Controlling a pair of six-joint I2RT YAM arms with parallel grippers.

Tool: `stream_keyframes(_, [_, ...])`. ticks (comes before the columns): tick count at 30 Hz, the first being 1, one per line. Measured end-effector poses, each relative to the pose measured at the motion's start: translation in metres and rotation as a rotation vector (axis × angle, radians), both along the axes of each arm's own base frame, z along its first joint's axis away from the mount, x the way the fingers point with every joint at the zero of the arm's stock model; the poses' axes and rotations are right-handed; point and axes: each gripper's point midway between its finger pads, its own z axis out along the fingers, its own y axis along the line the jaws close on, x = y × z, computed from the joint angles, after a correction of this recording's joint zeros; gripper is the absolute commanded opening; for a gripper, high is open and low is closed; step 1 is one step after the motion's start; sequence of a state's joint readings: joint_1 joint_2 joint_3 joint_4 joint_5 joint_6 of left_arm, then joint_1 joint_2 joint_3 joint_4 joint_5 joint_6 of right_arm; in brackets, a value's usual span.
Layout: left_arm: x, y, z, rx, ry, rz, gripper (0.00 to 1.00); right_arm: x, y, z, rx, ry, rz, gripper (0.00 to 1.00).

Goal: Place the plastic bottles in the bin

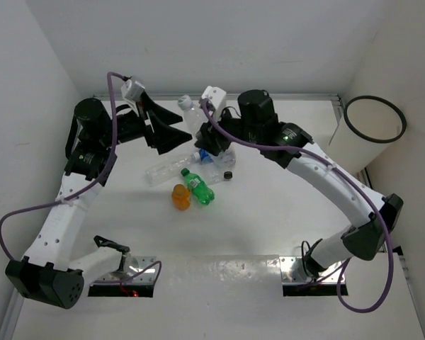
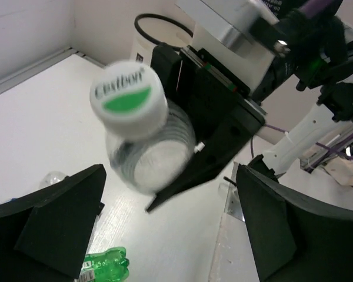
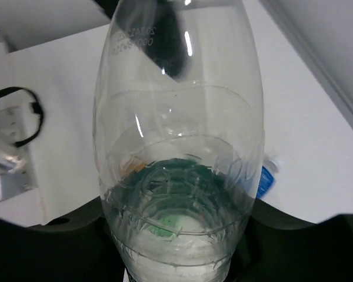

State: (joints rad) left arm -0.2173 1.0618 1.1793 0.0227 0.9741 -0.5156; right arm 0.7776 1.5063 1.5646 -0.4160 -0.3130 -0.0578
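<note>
Right jaws clamped around clear bottle [image 1: 190,117], cap apparently toward my left jaws, which gape empty. Bin [image 1: 350,152] at three o'clock; right arm nearer.

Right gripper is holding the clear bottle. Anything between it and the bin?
Nothing loose that I can see. The clear bottle sits in the right gripper, and the table toward the bin looks bare; only that arm's own links lie that way. The left gripper's open jaws face the bottle without touching.

left pincer [image 1: 164,127]: spread wide, facing right | right pincer [image 1: 204,133]: clamped on clear bottle [image 3: 176,147], arm arched leftward
</note>
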Motion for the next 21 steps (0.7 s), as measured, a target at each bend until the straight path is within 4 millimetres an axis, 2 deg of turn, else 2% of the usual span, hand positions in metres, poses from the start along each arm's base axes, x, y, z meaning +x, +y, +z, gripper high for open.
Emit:
stream_keyframes(3, [0.012, 0.009, 0.01, 0.015, -0.012, 0.051, 1.0, 0.026, -0.036, 0.005, 0.007, -0.01, -0.123, 0.01])
stream_keyframes(6, [0.034, 0.026, 0.026, 0.018, -0.05, 0.136, 1.0, 0.067, -0.107, 0.033, 0.063, -0.049, -0.335, 0.01])
stream_keyframes(8, [0.049, 0.037, 0.026, 0.026, -0.052, 0.192, 1.0, 0.1, -0.181, 0.062, 0.115, -0.115, -0.54, 0.0])
stream_keyframes(9, [0.058, 0.041, 0.021, 0.035, -0.045, 0.22, 1.0, 0.117, -0.23, 0.079, 0.14, -0.167, -0.679, 0.0])
stream_keyframes(11, [0.072, 0.045, 0.008, 0.054, -0.011, 0.248, 1.0, 0.134, -0.313, 0.105, 0.164, -0.266, -0.928, 0.0])
stream_keyframes(13, [0.085, 0.048, -0.008, 0.077, 0.029, 0.275, 1.0, 0.138, -0.374, 0.124, 0.184, -0.35, -1.11, 0.0])
stream_keyframes(16, [0.103, 0.056, -0.041, 0.123, 0.101, 0.334, 1.0, 0.133, -0.451, 0.14, 0.212, -0.45, -1.349, 0.0])
stream_keyframes(19, [0.116, 0.067, -0.068, 0.17, 0.161, 0.388, 1.0, 0.127, -0.506, 0.14, 0.232, -0.495, -1.522, 0.0])
stream_keyframes(21, [0.123, 0.079, -0.083, 0.199, 0.188, 0.43, 1.0, 0.128, -0.532, 0.133, 0.243, -0.5, -1.596, 0.0])
